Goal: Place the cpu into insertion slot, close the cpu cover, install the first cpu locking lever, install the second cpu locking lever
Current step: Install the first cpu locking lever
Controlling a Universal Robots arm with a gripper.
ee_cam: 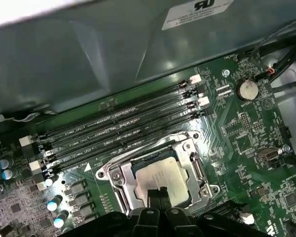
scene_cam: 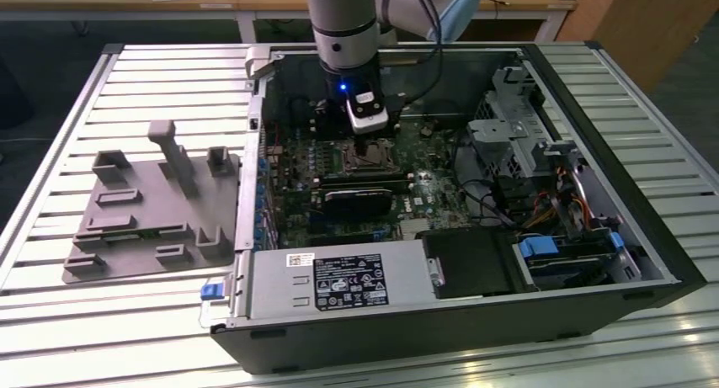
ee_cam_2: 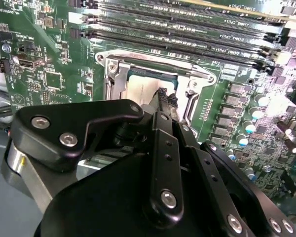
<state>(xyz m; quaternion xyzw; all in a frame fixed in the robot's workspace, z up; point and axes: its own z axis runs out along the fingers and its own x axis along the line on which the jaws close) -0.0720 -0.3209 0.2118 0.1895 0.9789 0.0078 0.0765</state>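
Pincer (ee_cam: 158,193) fingertips nearly together, empty, on the cpu (ee_cam: 163,177) in the insertion slot (ee_cam: 119,183).

Showing a silver-grey cylindrical arm (scene_cam: 340,22) with a glowing blue light, a dark cable trailing alongside, and a black gripper (ee_cam_2: 164,101) of angular linkage plates studded with silver hex screws.

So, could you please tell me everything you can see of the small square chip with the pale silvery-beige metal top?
The small, flat, square chip with a pale silvery-beige metal top lies level inside the square socket with a silvery metal rim on the green motherboard, beside the long memory slots. Its matte top shows faint print. The silvery frame borders it all round. The black gripper has its fingertips at the chip's near edge, hiding part of it; whether they touch cannot be told.
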